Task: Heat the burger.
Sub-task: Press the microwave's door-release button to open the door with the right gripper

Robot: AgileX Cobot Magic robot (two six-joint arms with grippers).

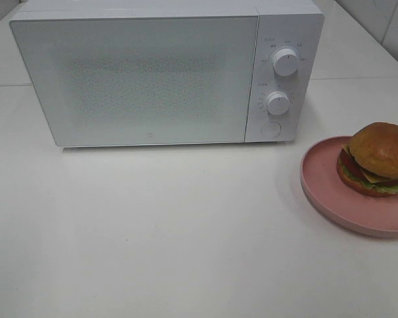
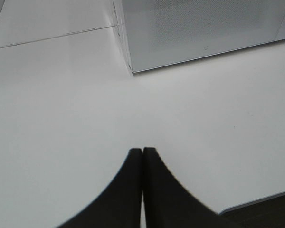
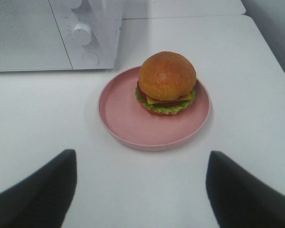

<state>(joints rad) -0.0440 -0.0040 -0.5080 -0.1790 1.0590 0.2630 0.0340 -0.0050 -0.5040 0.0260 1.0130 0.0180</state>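
Both empty: left gripper point(image 2: 142, 151) pinched together, right gripper point(image 3: 141, 159) spread wide. Past the right one the burger point(image 3: 166, 83) sits upright on a pink plate point(image 3: 119, 116), bun up, round so no real long axis, microwave point(image 3: 33, 38) further back.

A shut white microwave point(image 1: 139, 79) stands on the white table point(image 1: 152, 232), a pink plate point(image 1: 322, 189) nearby.

Bright even light, faint shadows, mild sheen on the burger point(image 3: 166, 78).

Left gripper point(image 2: 142, 153) pressed closed; right gripper point(image 3: 141, 159) spread wide.
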